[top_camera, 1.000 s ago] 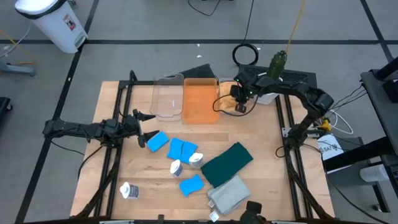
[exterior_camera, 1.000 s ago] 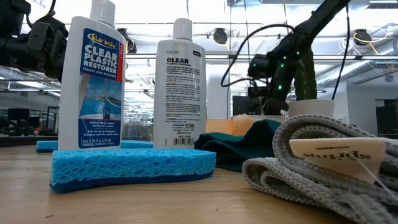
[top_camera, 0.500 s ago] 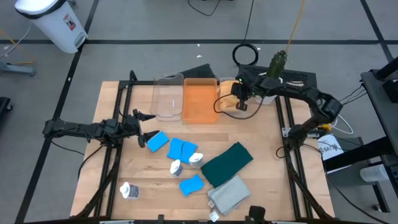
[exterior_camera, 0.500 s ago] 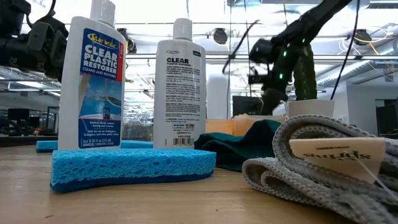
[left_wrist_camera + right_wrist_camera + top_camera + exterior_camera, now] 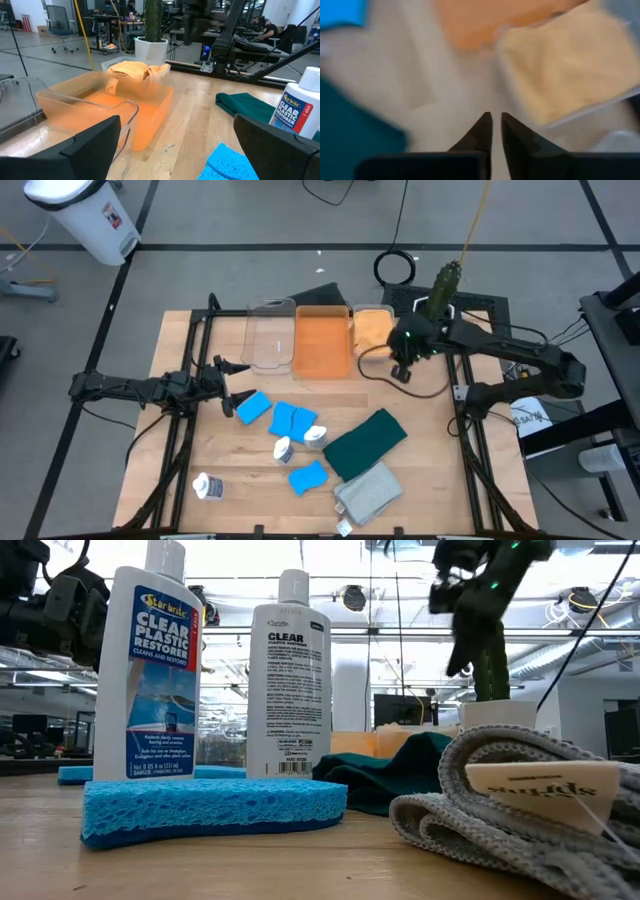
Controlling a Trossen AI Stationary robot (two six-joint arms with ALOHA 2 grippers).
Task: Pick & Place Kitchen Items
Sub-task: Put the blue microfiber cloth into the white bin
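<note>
Right pincer [image 5: 402,370]: lifted off the far bins and swung toward the table's right side since a second ago, when it hung low over the small bin holding the orange cloth [image 5: 372,328]. In the right wrist view its tips [image 5: 493,131] stand a hair apart with nothing between them: it carries nothing. The orange cloth lies bunched in that small clear bin, just right of the orange bin [image 5: 322,343]. Judgement: that placement is complete and the arm is clearing away, likely toward the next item.

Left pincer [image 5: 236,388]: spread wide, empty, unmoved over the same second, hovering at the left side just beside the nearest blue sponge [image 5: 253,406].

Still loose on the table [image 5: 420,460]:
- more blue sponges, mid-table
- white bottles [image 5: 208,486], one near the left front, others among the sponges
- dark green cloth [image 5: 364,442] and grey cloth [image 5: 368,492], near the front right

The clear bin [image 5: 270,335] appears empty.

View differences:
- The left wrist view shows the orange cloth heaped above its bin's rim, with a tag; the high view gives only a flat patch.
- The low view shows two bottles standing upright behind a sponge, labels readable, but the right arm only as a blur overhead.
- Only the right wrist view settles that pincer's gap.
</note>
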